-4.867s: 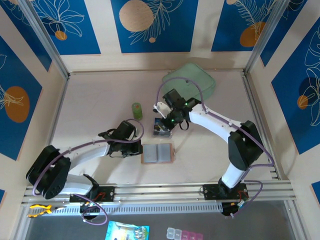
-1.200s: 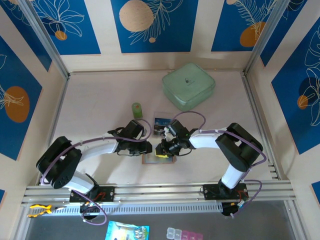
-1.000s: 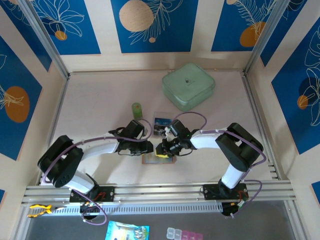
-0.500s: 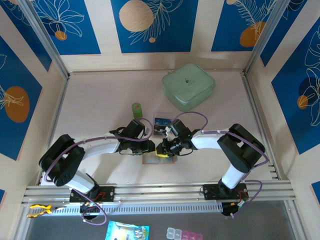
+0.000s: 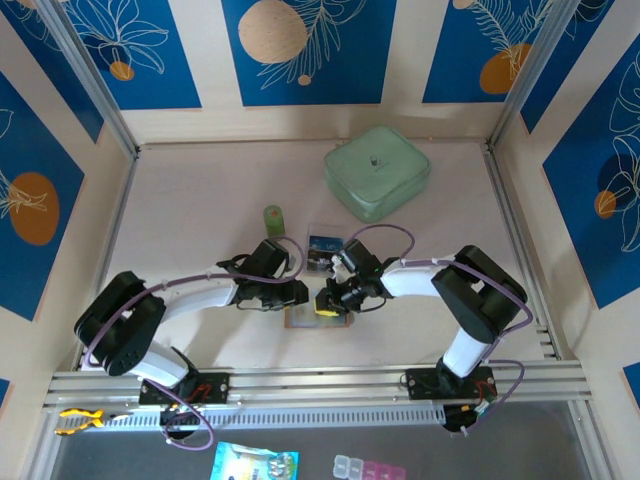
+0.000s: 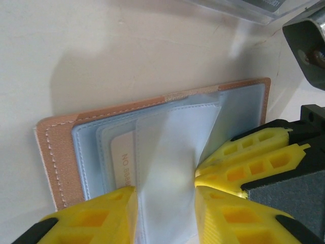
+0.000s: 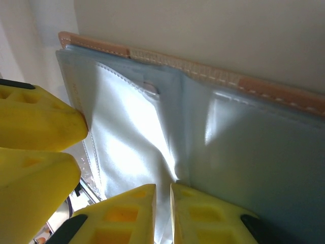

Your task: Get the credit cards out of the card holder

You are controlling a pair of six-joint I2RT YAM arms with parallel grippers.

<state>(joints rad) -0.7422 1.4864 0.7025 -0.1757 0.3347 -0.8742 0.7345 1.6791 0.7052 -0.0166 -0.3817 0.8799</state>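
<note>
While overhead the card holder (image 5: 298,319) peeks out, wrist views reveal a clear sleeve (image 6: 167,162).

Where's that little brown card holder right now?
In the top view the card holder lies open on the table, front middle, under the tips of the left gripper and right gripper, just on the near side of the clear box.

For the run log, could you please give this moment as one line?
card holder: open on table | left gripper: open around plastic sleeve | right gripper: pinching plastic sleeve | card: in pocket
</note>
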